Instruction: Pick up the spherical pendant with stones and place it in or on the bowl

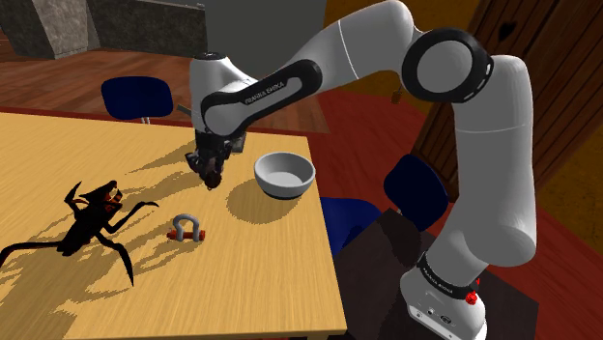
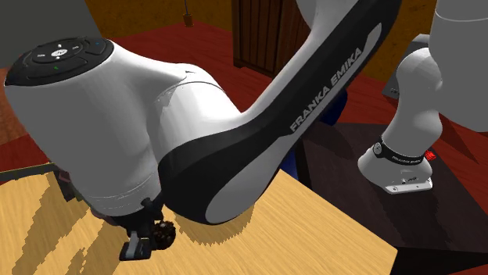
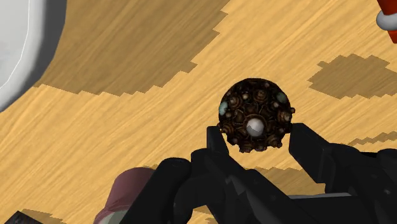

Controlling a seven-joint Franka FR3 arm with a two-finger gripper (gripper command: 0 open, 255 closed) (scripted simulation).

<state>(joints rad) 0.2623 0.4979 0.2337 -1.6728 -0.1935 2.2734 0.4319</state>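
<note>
The spherical pendant (image 3: 256, 114) is a dark brown ornate ball set with pale stones. My black gripper (image 3: 256, 135) is shut on it, one finger pressed against each side. In the shoulder view the gripper (image 1: 210, 166) hangs low over the wooden table (image 1: 58, 145) with the pendant (image 1: 213, 179) at its tips, just to the left of the grey bowl (image 1: 286, 190). The second exterior view shows the pendant (image 2: 163, 233) under the big arm link, close above the tabletop. The bowl's pale rim (image 3: 25, 57) lies off to one side of the gripper.
A black spider-like figure (image 1: 87, 217) sprawls on the shoulder view's left of the table. A small red and grey shackle (image 1: 186, 229) lies in front of the gripper. Blue chairs (image 1: 137, 97) (image 1: 416, 188) stand behind and beside the table. The table's edge runs just right of the bowl.
</note>
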